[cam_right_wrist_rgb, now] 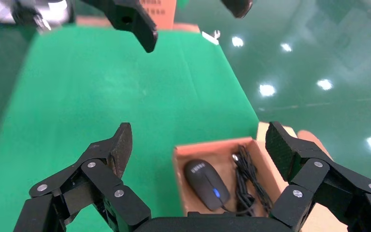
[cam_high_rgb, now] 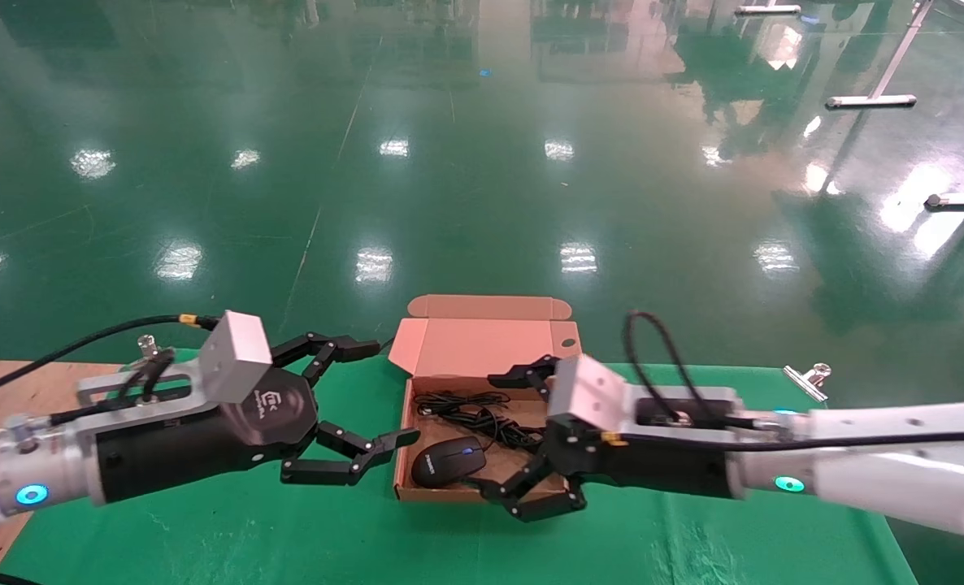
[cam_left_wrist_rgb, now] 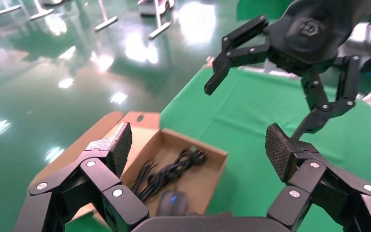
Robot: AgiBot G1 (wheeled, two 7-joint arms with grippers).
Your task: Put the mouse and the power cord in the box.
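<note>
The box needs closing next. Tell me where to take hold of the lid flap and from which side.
Best guess: grip the lid at its free edge, the folded strip farthest from the hinge, coming from the far side or above. It lies folded back behind the box, where the mouse and power cord lie. The open left hand and right hand flank the box.

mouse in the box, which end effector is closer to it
Right. The right end effector hangs open over the box, just beside the mouse; the left end effector is open outside the box's other wall.
</note>
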